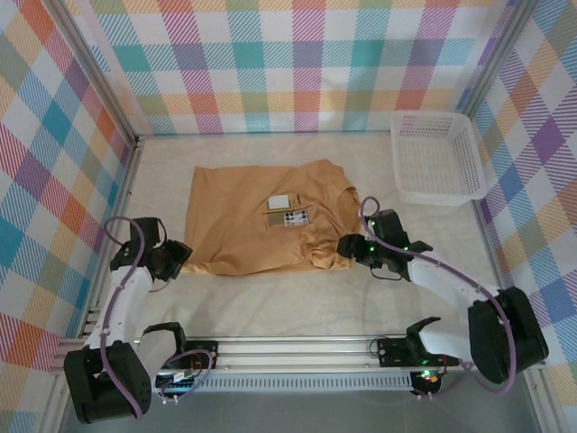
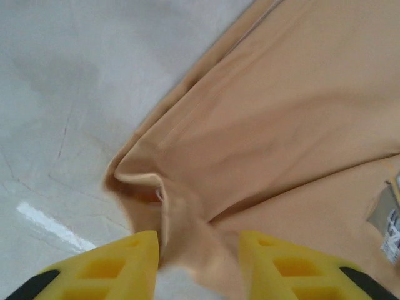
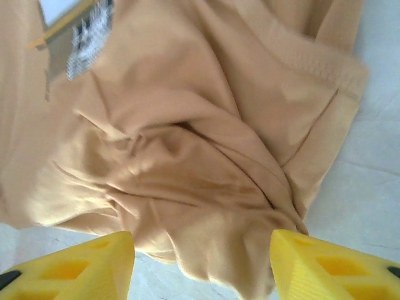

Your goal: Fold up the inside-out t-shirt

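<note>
**T-shirt lying partway folded, an arm working at each near corner**

The inside-out t-shirt [image 1: 261, 225] is lying mid-tabletop [image 1: 297, 307] as a rough rectangle with its tags [image 1: 287, 212] facing up, so some folding is looking done. Its near-right corner is bunching, and I judge further folds and smoothing are waiting. The top view is giving the whole outline, with the white basket [image 1: 471, 191] sitting well apart at the far right. The left wrist view is showing the left fingers [image 2: 106, 269] apart with a cloth ridge between them; pinching or loose, I cannot tell. The right wrist view is showing the right fingers [image 3: 325, 262] spread wide around crumpled cloth.
</note>
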Robot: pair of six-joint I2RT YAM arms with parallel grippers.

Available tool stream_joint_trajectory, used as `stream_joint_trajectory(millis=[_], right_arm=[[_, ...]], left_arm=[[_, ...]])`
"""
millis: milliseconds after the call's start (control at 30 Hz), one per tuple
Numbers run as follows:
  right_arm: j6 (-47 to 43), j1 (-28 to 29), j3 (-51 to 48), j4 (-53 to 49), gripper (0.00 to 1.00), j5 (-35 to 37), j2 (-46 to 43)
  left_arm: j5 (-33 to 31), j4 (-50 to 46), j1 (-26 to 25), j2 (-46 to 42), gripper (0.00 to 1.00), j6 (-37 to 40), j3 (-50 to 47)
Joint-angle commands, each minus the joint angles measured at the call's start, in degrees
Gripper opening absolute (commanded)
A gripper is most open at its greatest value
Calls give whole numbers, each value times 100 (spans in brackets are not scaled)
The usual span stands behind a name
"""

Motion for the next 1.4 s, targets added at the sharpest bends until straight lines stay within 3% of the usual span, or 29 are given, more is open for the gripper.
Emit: stream_joint_trajectory(millis=[0, 100, 233, 367, 633, 800, 933, 1000, 1067, 1200, 1367], right_arm=[[-272, 20, 784, -739, 57, 729, -19], [-567, 10, 1629, -742, 54, 842, 882], [-759, -119, 3443, -1202, 52, 832, 2988], [-634, -378, 5091, -1724, 51, 478, 4697], [-614, -605, 7529, -2244, 48, 242, 6649], [-699, -906, 10308, -3215, 43, -174, 8255], [-873, -998, 12465, -4110, 43, -220, 9047], [-936, -984, 12450, -4244, 44, -183, 8772], [-1052, -928, 11689, -4170, 43, -161, 8163], [-1403, -524, 8709, -3321, 41, 32, 6150], [-1401, 303, 5424, -2559, 40, 676, 3997]], left_arm=[[-614, -304, -104, -96, 40, 342, 755], [-695, -88, -447, 348, 42, 384, 1318], [-101, 692, -883, 1653, 44, 272, 1879], [294, 901, -893, 3344, 43, 253, 2645], [180, 826, -777, 5905, 41, 370, 4378], [76, 566, -619, 6929, 40, 451, 5590], [-26, 430, -500, 7158, 40, 640, 6218], [-7, 250, -484, 7068, 41, 718, 6431], [-47, 287, -518, 6695, 42, 719, 6281], [-292, 416, -776, 5543, 44, 732, 5273], [-16, 811, -1101, 4432, 44, 566, 3751]])
